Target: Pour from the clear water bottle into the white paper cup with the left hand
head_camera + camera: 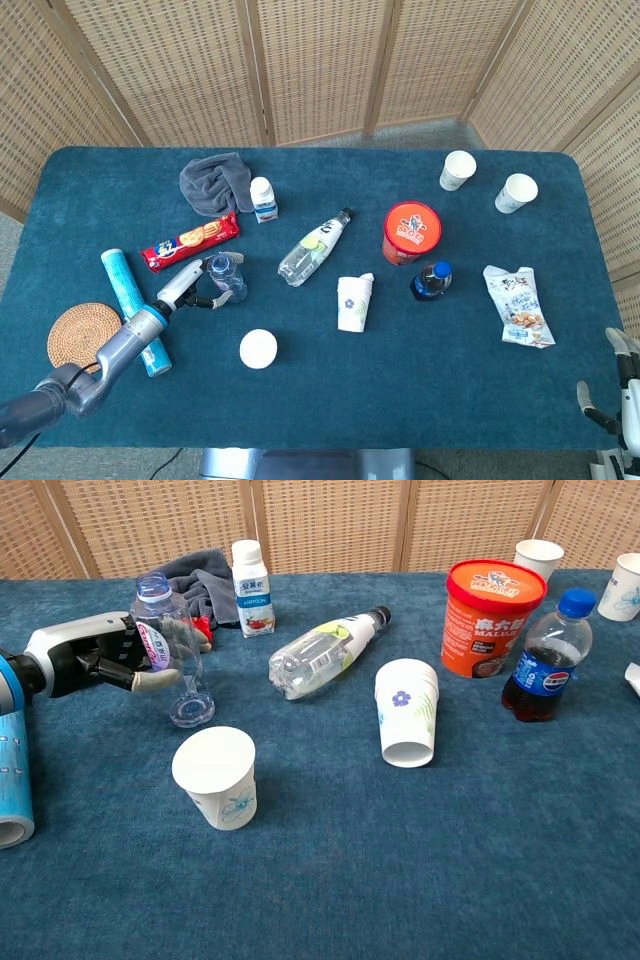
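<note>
Your work surface is the blue table (400, 400), with the big items spread across it: a grey towel (213, 181) lies bunched at the far left, and an orange tub (485, 604) stands right of centre. A light-blue tube (131, 305) lies near the left edge, beside a round woven coaster (75, 333).

Your left hand (95, 652) reaches in from the left and holds the clear water bottle (172, 652) around its middle, fingers wrapped on the body level with the pink label and thumb just below it. The bottle is roughly upright, leaning slightly, its base right at the cloth; you cannot tell whether it touches. It sits left of centre, just behind the white paper cup (217, 777), which stands upright and open-mouthed, apart from the bottle and nearer the front edge.

Your right hand (618, 400) shows only at the lower right corner of the head view, off the table edge; whether its fingers are spread or closed is not clear.

Near the middle, a second clear bottle (322, 652) with a black cap lies on its side. Beside it to the right, a stack of flower-printed cups (406, 725) lies on its side. A cola bottle (545, 659) with a blue cap stands just right of the tub. A small white milk bottle (251, 574) stands beside the towel, a red biscuit packet (189, 241) lies behind your left hand, a snack bag (518, 305) lies at the right, and two more paper cups (458, 169) stand at the far right corner.
</note>
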